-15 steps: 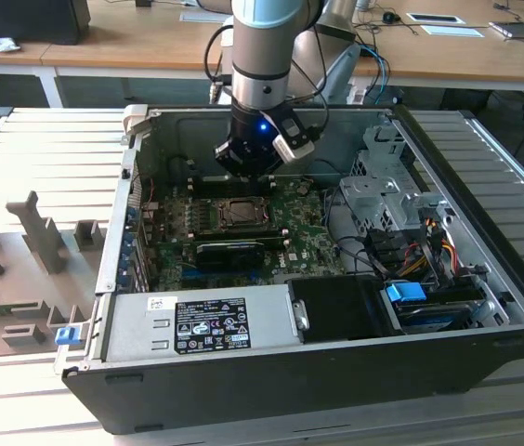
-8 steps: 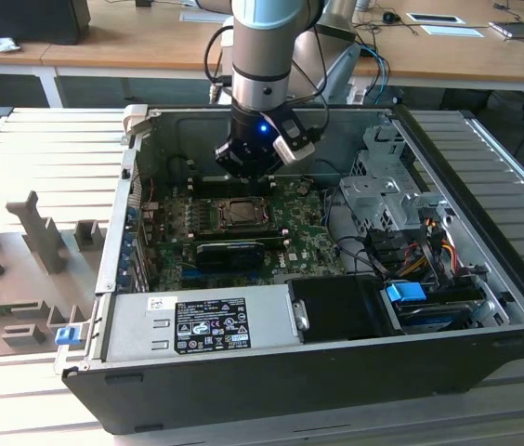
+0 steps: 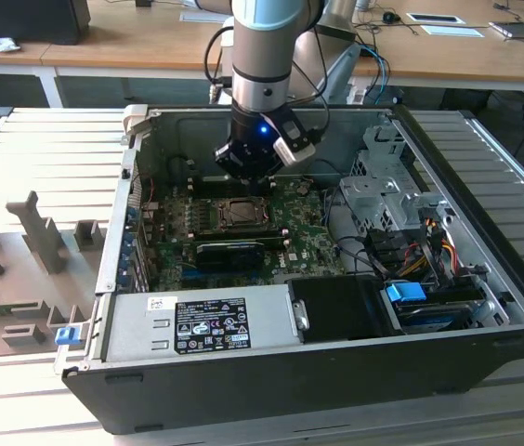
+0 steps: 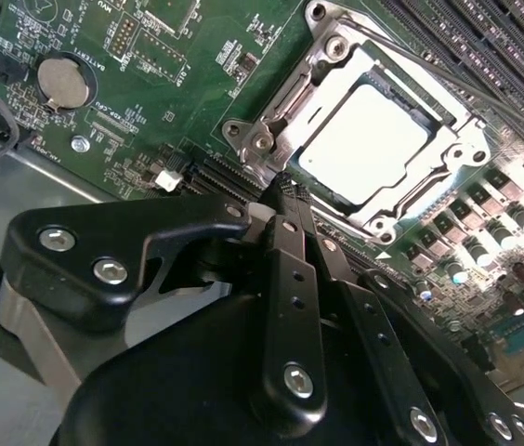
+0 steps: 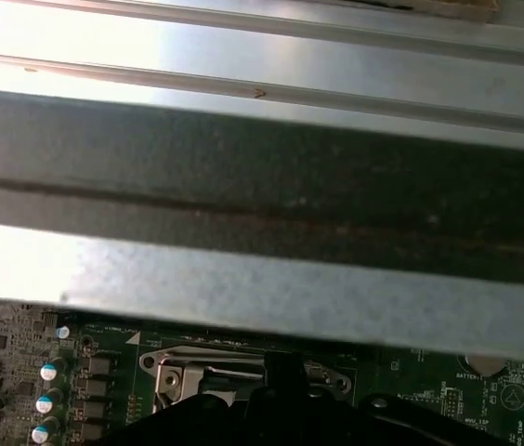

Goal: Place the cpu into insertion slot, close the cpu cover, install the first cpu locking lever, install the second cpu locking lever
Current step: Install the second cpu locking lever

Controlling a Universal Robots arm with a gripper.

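From my station I see the black two-fingered gripper (image 4: pixel 285 186) hanging low inside the open black desktop computer case (image 3: pixel 485 269), its fingers drawn together into one narrow tip with nothing between them. In the second wrist view that tip sits at the edge of the socket, just at the seven o'clock corner of the thin silvery-grey metal cpu cover (image 4: pixel 448 163), which lies flat and closed over the socket. Through the cover's large square window shows the small flat pale silver-grey cpu (image 4: pixel 364 139), seated in its slot. Thin wire locking levers (image 4: pixel 429 70) run slantwise past the cover's one o'clock side; I cannot tell whether they are hooked down. A round silver coin battery (image 4: pixel 60 82) sits on the green motherboard (image 4: pixel 197 56) at about ten o'clock from the socket. In the exterior view the grey robot arm (image 3: pixel 262 56) comes down at twelve o'clock of the socket, and a long black rectangular card (image 3: pixel 229 251) lies just at six o'clock of it. The grey labelled power supply box (image 3: pixel 197 325) fills the case's near edge. In the first wrist view the cpu cover (image 5: pixel 197 367) peeks out below the case's grey metal wall (image 5: pixel 262 288).
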